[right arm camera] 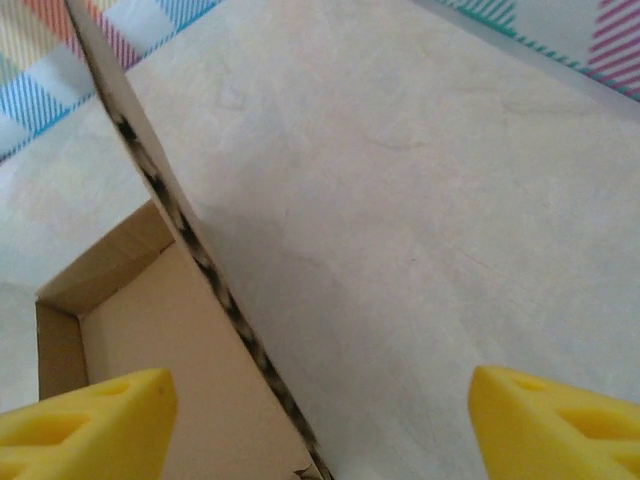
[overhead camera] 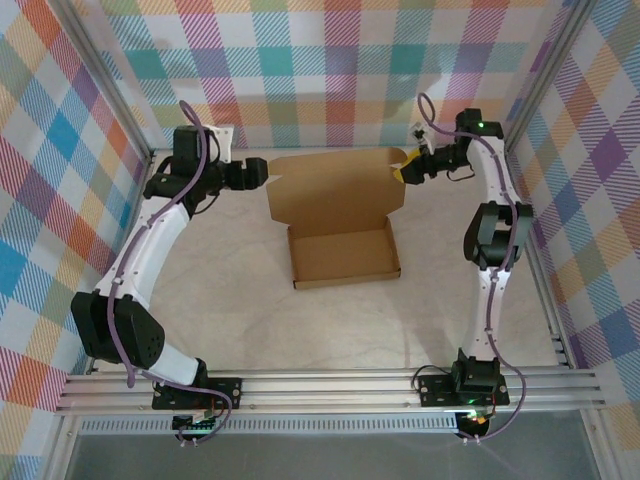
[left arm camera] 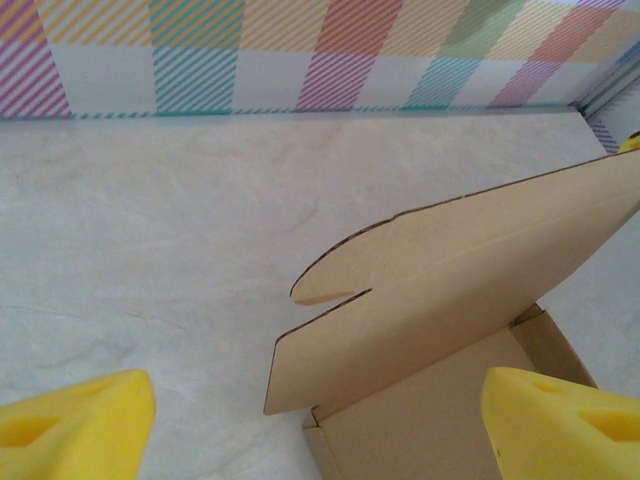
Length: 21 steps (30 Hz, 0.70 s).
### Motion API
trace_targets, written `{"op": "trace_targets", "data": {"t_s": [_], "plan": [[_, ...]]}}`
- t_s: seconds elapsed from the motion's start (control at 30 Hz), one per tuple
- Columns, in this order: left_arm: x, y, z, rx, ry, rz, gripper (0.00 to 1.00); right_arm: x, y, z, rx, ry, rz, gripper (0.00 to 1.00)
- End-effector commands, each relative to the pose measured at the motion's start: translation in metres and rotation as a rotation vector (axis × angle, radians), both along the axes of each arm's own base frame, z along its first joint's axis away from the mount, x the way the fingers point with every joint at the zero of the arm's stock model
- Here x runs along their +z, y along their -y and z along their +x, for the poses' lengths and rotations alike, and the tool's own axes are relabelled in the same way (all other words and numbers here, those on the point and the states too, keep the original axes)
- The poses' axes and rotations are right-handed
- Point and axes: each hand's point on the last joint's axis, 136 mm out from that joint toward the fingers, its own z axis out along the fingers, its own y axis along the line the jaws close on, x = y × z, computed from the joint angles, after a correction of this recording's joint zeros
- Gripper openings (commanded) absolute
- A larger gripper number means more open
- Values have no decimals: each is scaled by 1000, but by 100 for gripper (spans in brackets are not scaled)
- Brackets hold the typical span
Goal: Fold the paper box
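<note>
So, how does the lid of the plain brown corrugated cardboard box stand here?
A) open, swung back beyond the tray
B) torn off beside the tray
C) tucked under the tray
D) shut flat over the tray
A: the plain brown corrugated cardboard box has its lid swung back past the far wall of the tray, whose floor lies uncovered.

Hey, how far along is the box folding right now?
Done: the paper box tray has its walls standing. In hand: the lid is raised and open, the open right gripper straddling its right edge, the open left gripper beside its left edge. Left: bring the lid down and tuck its flaps in.
</note>
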Motion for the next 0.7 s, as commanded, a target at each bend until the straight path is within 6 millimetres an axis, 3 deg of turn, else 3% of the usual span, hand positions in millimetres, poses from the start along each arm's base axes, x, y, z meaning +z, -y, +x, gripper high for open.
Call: {"op": "trace_targets", "data": {"t_s": [0.0,0.07,0.17,0.23,0.43,0.53,0.67], "plan": [[-1,-8,-4,-1,-27,39,85,-4,-10,-22,85,-30,-21,65],[-2,-10,-3,-13,-37,57,85,-4,-10,-23,91,-21,-32,48],[0,-11,1,-42,-42,96,86,0,-10,-27,110,5,-44,8],[3,-13,4,-59,-38,125,86,2,-11,-31,128,29,-60,1],[14,-10,13,-139,-37,182,87,-2,-17,-32,136,177,-187,0],[0,-10,20,-138,-73,185,87,3,-24,-27,119,292,-200,0],[-33,-15,28,-85,-91,142,87,15,-32,-26,100,393,-193,0]]}}
